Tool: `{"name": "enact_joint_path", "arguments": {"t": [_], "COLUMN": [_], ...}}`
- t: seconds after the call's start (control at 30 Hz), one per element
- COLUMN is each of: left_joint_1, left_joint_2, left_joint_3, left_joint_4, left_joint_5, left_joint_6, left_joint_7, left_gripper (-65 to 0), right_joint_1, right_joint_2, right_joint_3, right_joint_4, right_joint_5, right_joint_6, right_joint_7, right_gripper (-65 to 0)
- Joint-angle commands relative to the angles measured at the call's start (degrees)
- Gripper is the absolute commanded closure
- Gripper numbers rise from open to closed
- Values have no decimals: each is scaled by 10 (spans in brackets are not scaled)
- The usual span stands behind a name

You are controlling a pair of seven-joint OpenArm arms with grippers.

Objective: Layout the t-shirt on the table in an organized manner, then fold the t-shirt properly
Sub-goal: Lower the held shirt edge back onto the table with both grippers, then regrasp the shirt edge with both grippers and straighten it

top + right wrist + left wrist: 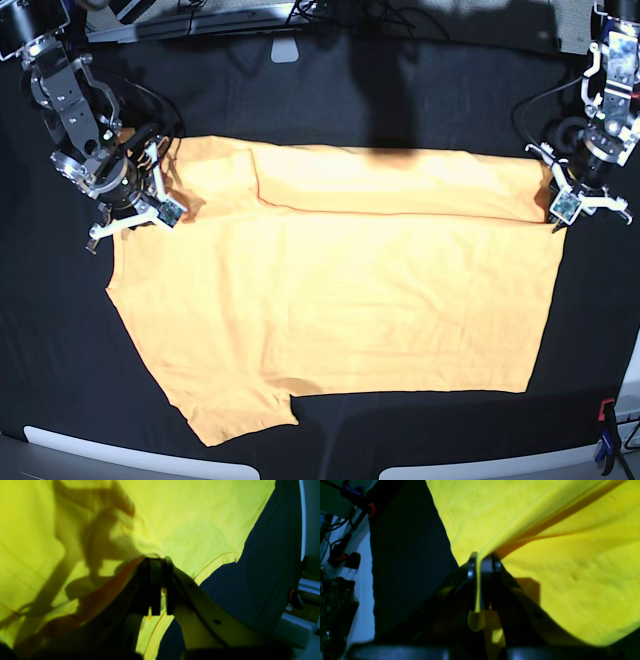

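The yellow-orange t-shirt (340, 300) lies spread wide on the black table (400, 110), with a strip along its far edge folded over toward the front. One sleeve (235, 405) sticks out at the near left. My right gripper (163, 203) is at the shirt's far left corner, and in the right wrist view the gripper (157, 560) is shut on a pinch of the t-shirt (200, 517). My left gripper (557, 207) is at the far right corner. In the left wrist view this gripper (481, 558) is shut on a thin fold of the t-shirt (545, 585), lifted slightly off the table (407, 555).
Black cloth surrounds the shirt on every side. A red and blue clamp (605, 435) sits at the near right edge, and another clamp (367, 505) shows beyond the table in the left wrist view. Cables and a white tag (285, 48) lie along the far edge.
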Motion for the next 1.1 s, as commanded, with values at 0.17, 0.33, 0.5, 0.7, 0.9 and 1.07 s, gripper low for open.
{"name": "enact_joint_path", "arguments": {"t": [0.17, 0.33, 0.5, 0.7, 0.9, 1.07], "left_joint_1": [-8, -8, -4, 43, 138, 212], "left_joint_2": [-12, -15, -26, -69, -109, -116], "left_joint_3": [-5, -6, -5, -5, -5, -5], "left_joint_4": [7, 7, 36, 133, 209, 217], "left_joint_5": [-8, -8, -3, -4, -3, 45], "left_joint_6": [14, 14, 14, 14, 13, -43], "left_joint_7": [-14, -12, 26, 95, 113, 42], "left_gripper": [-56, -239, -239, -239, -239, -239], "right_joint_1": [11, 10, -6, -57, -142, -205], "right_joint_2": [11, 11, 15, 25, 25, 25], "right_joint_3": [6, 6, 6, 10, 41, 59], "right_joint_4": [6, 12, 54, 119, 172, 208], "right_joint_5": [28, 28, 28, 11, -19, -28], "right_joint_6": [-8, -8, -9, -26, -43, -43], "right_joint_7": [5, 6, -27, -65, -67, -70], "right_gripper": [-193, -233, -233, -233, -231, -231]}}
